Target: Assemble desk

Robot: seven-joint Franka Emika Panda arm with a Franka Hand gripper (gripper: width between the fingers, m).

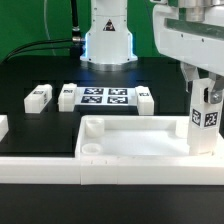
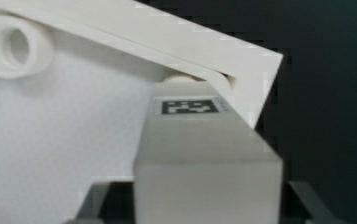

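Lying flat toward the black table's [image 1: 40,132] far edge, a first leg [image 1: 38,96] and second leg [image 1: 68,96] sit on the exterior view's left of the marker board [image 1: 105,97], with a third leg [image 1: 145,99] just beyond it. The tabletop [image 1: 135,135] rests by the near edge. At its right-hand corner the gripper [image 1: 204,92] pinches an upright fourth leg [image 1: 206,120].

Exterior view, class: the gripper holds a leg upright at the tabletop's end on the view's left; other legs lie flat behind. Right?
No. The exterior view shows the gripper holding the leg upright at the end of the tabletop on that view's right; other legs do lie flat behind it.
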